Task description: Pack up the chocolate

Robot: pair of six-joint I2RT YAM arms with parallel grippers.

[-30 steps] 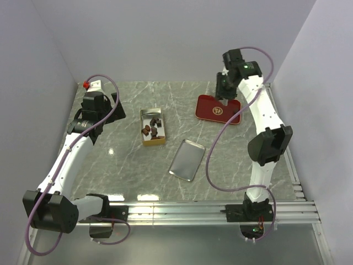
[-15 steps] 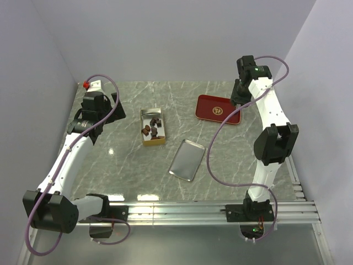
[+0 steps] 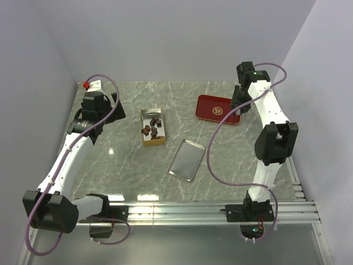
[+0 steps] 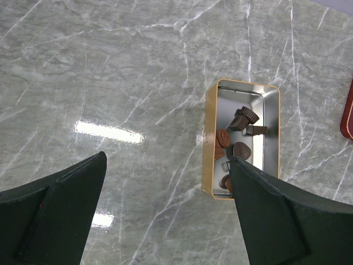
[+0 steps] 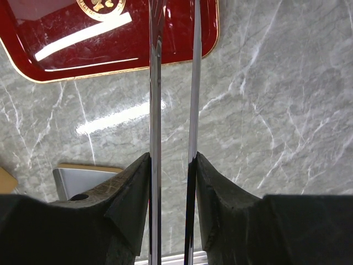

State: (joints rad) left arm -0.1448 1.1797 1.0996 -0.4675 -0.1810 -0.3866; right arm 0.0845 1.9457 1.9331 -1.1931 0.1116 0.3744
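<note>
Right pincer [image 3: 238, 106] is hovering at the tray's [image 3: 208, 105] right end, jaws narrowly parted, gripping metal tongs; left pincer [image 4: 165, 163] is gaping wide, empty, above the marble [image 4: 110, 66]. Chocolate [image 4: 234, 144] is sitting inside the open tin [image 4: 209, 138]. Pinching the flat lid [image 3: 187, 159] off slick marble is risking a skid into the tin, scattering pieces. They are showing as small loose lumps in 2 browns, dark and reddish, jumbled toward 1 end.
</note>
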